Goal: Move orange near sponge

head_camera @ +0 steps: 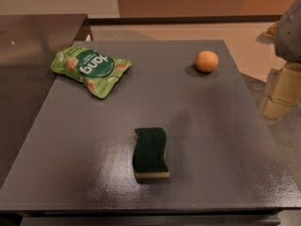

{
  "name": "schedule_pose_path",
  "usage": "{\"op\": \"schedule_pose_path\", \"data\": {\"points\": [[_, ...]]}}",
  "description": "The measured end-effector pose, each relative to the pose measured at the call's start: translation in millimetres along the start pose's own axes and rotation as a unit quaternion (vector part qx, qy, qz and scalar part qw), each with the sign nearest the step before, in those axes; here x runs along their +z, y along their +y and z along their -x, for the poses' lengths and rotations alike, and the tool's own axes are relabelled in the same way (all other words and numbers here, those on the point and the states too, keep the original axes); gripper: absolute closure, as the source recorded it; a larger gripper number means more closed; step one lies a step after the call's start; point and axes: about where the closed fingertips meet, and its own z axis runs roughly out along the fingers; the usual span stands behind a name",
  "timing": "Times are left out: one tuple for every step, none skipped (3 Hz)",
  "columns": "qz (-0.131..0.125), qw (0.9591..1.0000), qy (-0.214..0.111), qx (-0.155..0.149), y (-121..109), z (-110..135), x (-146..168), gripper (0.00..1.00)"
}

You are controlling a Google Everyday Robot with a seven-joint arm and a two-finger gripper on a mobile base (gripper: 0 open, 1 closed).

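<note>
Right of the orange [207, 61], off the table [221, 131], hangs the claw [280, 96].

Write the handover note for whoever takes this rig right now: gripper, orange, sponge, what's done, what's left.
Gripper: at the right edge of the view, off the right side of the dark grey table, touching nothing of the job.
Small round orange fruit: on the table's far right part, apart from everything.
Wavy-edged dark green sponge with pale yellow base: near the front edge, about mid-table.
Light green snack bag: far left, not involved.
Done: nothing; the orange is not yet grasped.
Left: reach the orange, grasp it, set it down beside the sponge.
</note>
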Motion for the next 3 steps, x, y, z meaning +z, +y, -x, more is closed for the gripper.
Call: {"op": "schedule_pose_path", "data": {"points": [[0.0,1.0,0.0,0.0,0.0,0.0,0.0,0.0],[-0.005,1.0,-0.007,0.004,-3.5,2.9,0.2,0.0],[0.004,0.9993,-0.032,0.021,-22.0,12.2,17.4,0.0]]}}
